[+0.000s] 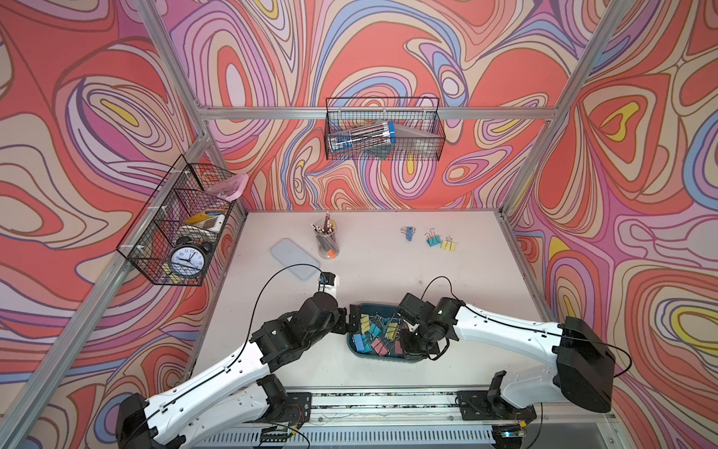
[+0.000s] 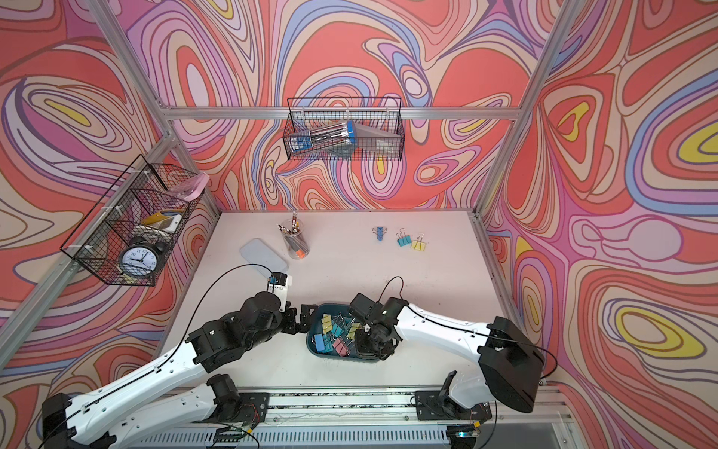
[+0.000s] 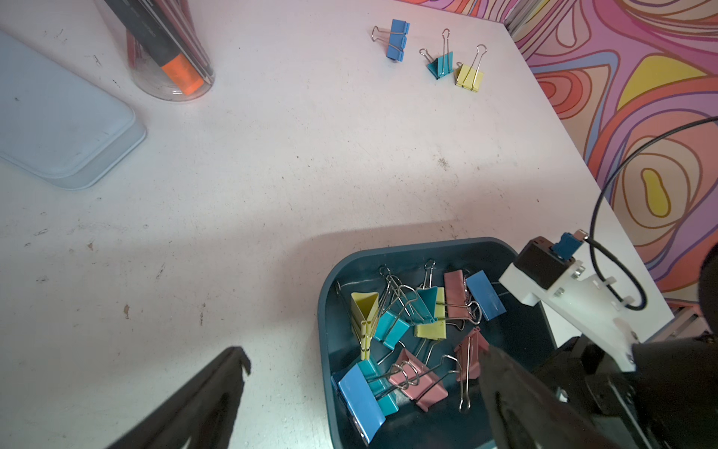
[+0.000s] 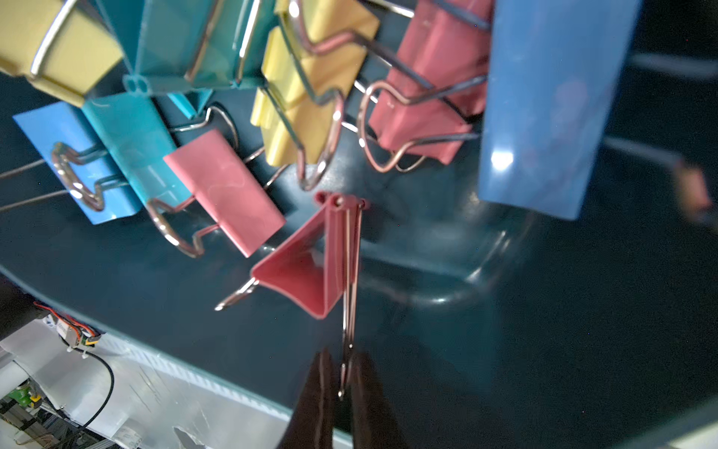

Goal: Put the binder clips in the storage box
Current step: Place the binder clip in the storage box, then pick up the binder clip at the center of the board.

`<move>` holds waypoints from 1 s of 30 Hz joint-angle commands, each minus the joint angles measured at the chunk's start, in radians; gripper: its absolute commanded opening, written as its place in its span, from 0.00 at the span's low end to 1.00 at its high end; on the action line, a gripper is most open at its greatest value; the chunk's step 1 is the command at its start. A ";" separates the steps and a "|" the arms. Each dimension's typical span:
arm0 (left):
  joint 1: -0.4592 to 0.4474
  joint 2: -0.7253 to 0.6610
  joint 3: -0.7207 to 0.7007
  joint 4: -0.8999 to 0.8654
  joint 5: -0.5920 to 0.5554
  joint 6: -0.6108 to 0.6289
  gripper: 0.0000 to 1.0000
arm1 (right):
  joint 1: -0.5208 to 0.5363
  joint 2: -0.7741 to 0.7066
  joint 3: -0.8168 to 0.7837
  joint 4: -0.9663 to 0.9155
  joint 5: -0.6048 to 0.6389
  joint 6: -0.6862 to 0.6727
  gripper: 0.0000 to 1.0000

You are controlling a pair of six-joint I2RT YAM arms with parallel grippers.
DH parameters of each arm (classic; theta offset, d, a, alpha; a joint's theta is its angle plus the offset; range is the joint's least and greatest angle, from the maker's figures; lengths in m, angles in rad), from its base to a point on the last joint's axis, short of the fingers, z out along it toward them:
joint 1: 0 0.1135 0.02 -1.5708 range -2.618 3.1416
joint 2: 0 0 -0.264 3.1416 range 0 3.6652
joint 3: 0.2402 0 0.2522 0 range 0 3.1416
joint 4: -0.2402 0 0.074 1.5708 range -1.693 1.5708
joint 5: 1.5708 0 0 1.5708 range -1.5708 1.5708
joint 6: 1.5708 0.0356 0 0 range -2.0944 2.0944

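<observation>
Dozen or so binder clips (image 3: 404,322), pink, yellow, teal and blue, heaped in storage box (image 1: 388,360); box sits near front edge of tabletop (image 1: 388,272), about midway along. At box's right end, right gripper (image 4: 344,373) low inside, fingers a sliver apart with wire handle (image 4: 347,330) of one pink clip (image 4: 307,272) between them; pinched or free, cannot tell; clip blurred. At box's left end, left gripper (image 3: 365,352) spread wide, holding nothing. Three more loose toward far right corner: blue clip (image 1: 408,233) a little off, teal clip (image 1: 432,241) and yellow clip (image 1: 448,244) just beside each other. Clear pen cup (image 1: 326,243) and pale lid (image 1: 295,258) toward far left.
</observation>
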 commanded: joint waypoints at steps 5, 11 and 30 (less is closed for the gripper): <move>0.004 -0.007 -0.003 0.007 -0.002 0.002 0.99 | 0.005 -0.020 0.181 -0.050 0.137 -0.036 0.16; 0.004 -0.015 0.003 0.001 -0.011 0.014 0.99 | -0.003 0.052 0.425 -0.113 0.458 -0.121 0.18; 0.005 -0.044 0.006 -0.027 0.003 0.004 0.99 | -0.542 0.496 0.710 0.271 0.520 -0.309 0.20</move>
